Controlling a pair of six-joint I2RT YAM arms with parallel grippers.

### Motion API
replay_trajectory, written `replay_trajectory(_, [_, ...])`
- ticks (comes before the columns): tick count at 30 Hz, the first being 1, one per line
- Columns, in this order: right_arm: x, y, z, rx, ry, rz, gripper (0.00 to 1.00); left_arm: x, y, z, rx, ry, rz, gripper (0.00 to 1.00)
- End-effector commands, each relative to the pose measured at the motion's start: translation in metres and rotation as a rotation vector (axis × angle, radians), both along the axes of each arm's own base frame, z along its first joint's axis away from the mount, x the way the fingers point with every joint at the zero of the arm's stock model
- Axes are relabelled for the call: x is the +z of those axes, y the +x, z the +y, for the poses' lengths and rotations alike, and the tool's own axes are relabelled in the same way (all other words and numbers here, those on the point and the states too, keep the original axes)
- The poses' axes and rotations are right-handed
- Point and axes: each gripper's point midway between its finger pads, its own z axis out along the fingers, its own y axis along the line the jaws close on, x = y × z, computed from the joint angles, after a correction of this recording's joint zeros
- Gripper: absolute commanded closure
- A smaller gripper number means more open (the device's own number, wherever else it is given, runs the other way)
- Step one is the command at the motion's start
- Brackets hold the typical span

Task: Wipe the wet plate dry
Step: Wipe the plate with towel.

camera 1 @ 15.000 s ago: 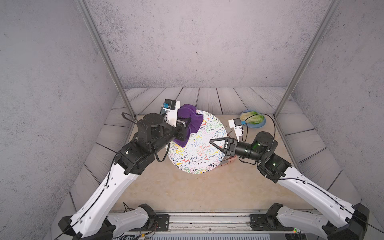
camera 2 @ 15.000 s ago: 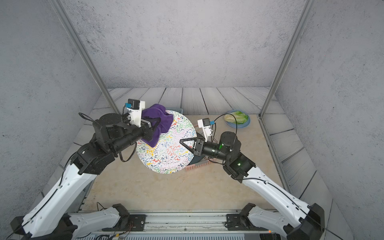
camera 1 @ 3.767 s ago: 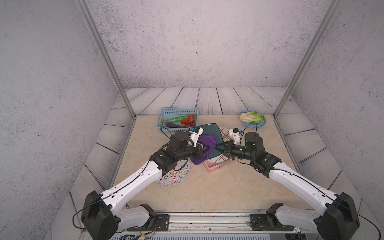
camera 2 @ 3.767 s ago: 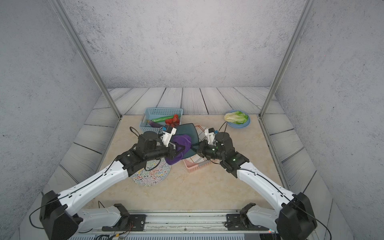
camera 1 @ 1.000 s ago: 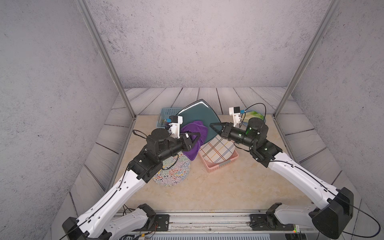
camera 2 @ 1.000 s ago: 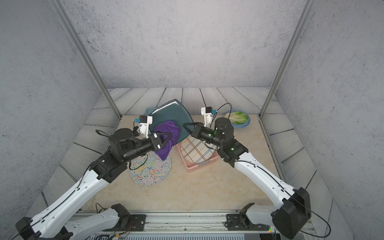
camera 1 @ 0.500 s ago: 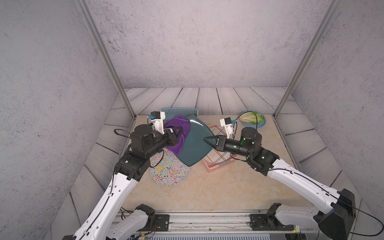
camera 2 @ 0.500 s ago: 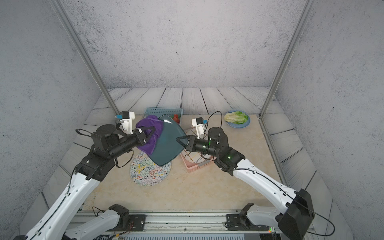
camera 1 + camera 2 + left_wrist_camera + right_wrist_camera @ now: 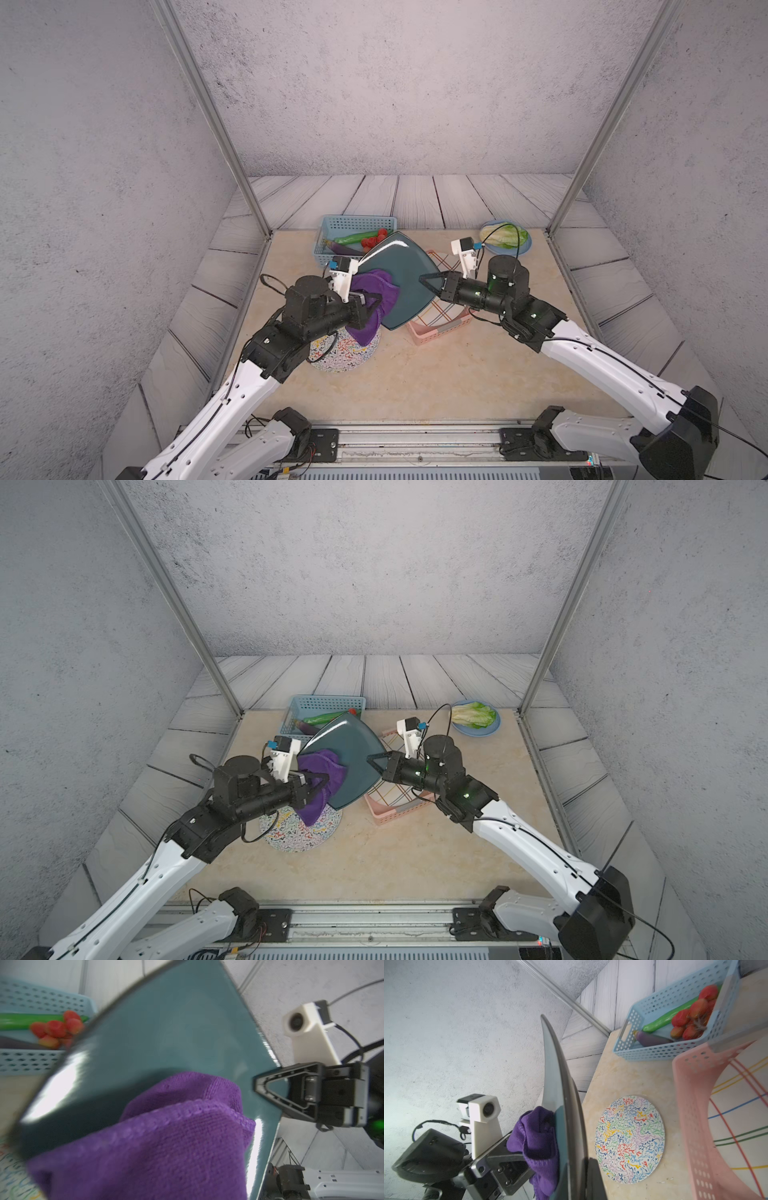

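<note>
— Teal plate (image 9: 401,266): where is it?
— Up in the air, clear of the surface (image 9: 415,386), steeply tilted between the two arms. In both top views it hangs over the gap between the round patterned plate (image 9: 347,357) and the pink basket (image 9: 432,332).
— What has hold of it?
— The right claw (image 9: 423,278), closed tight on one corner. In the right wrist view, the rim (image 9: 556,1084) runs edge-on straight out of the jaws.
— And the left claw (image 9: 376,300)?
— Clamped on a bunched purple cloth (image 9: 374,284). The cloth is pressed against the glossy face of the teal plate, on its lower part. A loose tail hangs below the claw, over the patterned plate.
— Is the cloth really touching?
— Yes. The right wrist view shows it bunched up against the face.
— Is the face wet?
— I cannot tell. The left wrist view shows bright glare and blur.
— What is around it?
— The patterned plate lies flat on the surface. The pink basket holds a dish with coloured check lines (image 9: 440,311). Behind them is a blue basket (image 9: 353,224) with a cucumber (image 9: 353,238), tomatoes (image 9: 374,240) and an aubergine (image 9: 343,248). A lettuce (image 9: 505,237) sits on a blue dish at the far right, well apart.
</note>
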Motion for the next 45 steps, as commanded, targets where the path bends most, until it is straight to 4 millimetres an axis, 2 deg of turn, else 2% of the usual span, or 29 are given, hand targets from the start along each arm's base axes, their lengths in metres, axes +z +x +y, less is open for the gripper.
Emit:
replay_trajectory(1, [0.128,-0.048,-0.001,0.138,0.28,-0.302,1.0,0.003,0.011,0.014,0.06,-0.053,0.076,1.0])
replay_trajectory(4, [0.124,-0.051,0.013,0.169,0.272,-0.302,1.0,0.036,0.01,-0.024,-0.108,-0.124,0.029,1.0])
replay_trajectory(6, [0.127,-0.047,0.016,0.16,0.287,-0.305,1.0,0.04,0.006,-0.049,-0.167,-0.079,0.005,1.0])
replay_trajectory(9, [0.131,-0.03,0.005,0.074,0.29,-0.292,1.0,0.031,-0.001,-0.069,-0.21,-0.041,0.023,1.0])
replay_trajectory(10, [0.132,-0.023,-0.002,0.045,0.29,-0.282,1.0,0.028,0.0,-0.069,-0.201,-0.049,0.032,1.0])
replay_trajectory(13, [0.131,-0.002,-0.034,-0.051,0.321,-0.237,1.0,0.032,0.005,-0.045,-0.108,-0.121,0.056,1.0])
replay_trajectory(16, [0.123,0.012,-0.072,-0.146,0.386,-0.193,1.0,0.064,0.009,-0.019,-0.083,-0.393,0.086,1.0])
replay_trajectory(18, [0.13,0.012,-0.088,-0.151,0.482,-0.204,1.0,0.089,0.017,-0.001,-0.066,-0.62,0.101,1.0])
replay_trajectory(20, [0.139,0.006,-0.095,-0.117,0.593,-0.226,1.0,0.111,0.023,0.009,-0.077,-0.816,0.117,1.0])
replay_trajectory(24, [0.154,-0.002,-0.083,0.016,0.67,-0.24,1.0,0.147,0.028,0.007,-0.169,-1.044,0.135,1.0])
replay_trajectory(28, [0.139,0.003,-0.06,0.065,0.626,-0.183,1.0,0.18,0.026,0.0,-0.256,-1.153,0.125,1.0])
replay_trajectory(33, [0.129,-0.005,-0.026,0.136,0.58,-0.157,1.0,0.196,0.022,-0.013,-0.307,-1.202,0.123,1.0])
replay_trajectory(36, [0.136,-0.005,-0.016,0.151,0.601,-0.167,1.0,0.189,0.007,-0.039,-0.359,-1.167,0.153,1.0])
replay_trajectory(38, [0.151,0.001,-0.022,0.111,0.646,-0.195,1.0,0.176,-0.005,-0.059,-0.377,-1.138,0.182,1.0])
replay_trajectory(40, [0.157,0.014,-0.032,0.047,0.669,-0.195,1.0,0.166,-0.01,-0.066,-0.375,-1.137,0.195,1.0])
replay_trajectory(42, [0.159,0.027,-0.042,-0.005,0.661,-0.183,1.0,0.169,-0.007,-0.056,-0.355,-1.178,0.179,1.0])
replay_trajectory(45, [0.152,0.03,-0.052,-0.028,0.655,-0.174,1.0,0.196,0.0,-0.034,-0.365,-1.213,0.111,1.0])
